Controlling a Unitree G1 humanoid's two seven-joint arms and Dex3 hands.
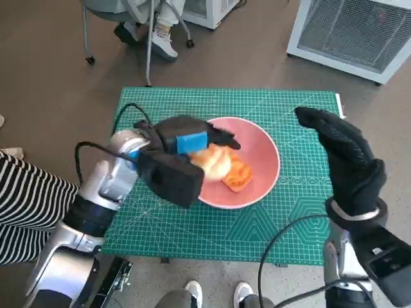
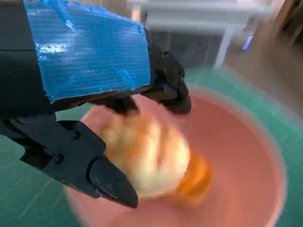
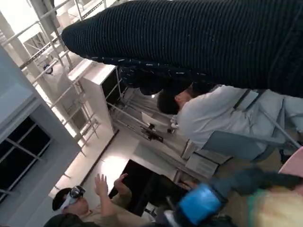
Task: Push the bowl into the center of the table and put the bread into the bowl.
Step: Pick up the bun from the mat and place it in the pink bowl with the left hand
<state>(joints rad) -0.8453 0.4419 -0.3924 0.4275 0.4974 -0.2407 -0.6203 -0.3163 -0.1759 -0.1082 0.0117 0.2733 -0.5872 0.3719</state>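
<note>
The pink bowl (image 1: 260,157) sits near the middle of the green mat (image 1: 270,224). A pale bread (image 1: 215,162) is dropping from my left hand into it, where an orange piece (image 1: 238,174) lies. My left hand (image 1: 183,154) hovers over the bowl's left part, its fingers (image 2: 173,92) spread above the bread (image 2: 149,158) and its thumb beside it. The bread and the bowl (image 2: 236,142) are blurred while the hand stays sharp, so the bread looks loose. My right hand (image 1: 347,160) stands raised over the mat's right side, fingers straight and empty. The right wrist view shows the bowl's rim (image 3: 296,165).
The mat covers the small table; its front edge is close to my body. A person's striped sleeve (image 1: 26,199) is at the left, chair legs and feet (image 1: 157,38) beyond the table, a white unit (image 1: 359,32) at the back right. Shoes (image 1: 189,292) show below the front edge.
</note>
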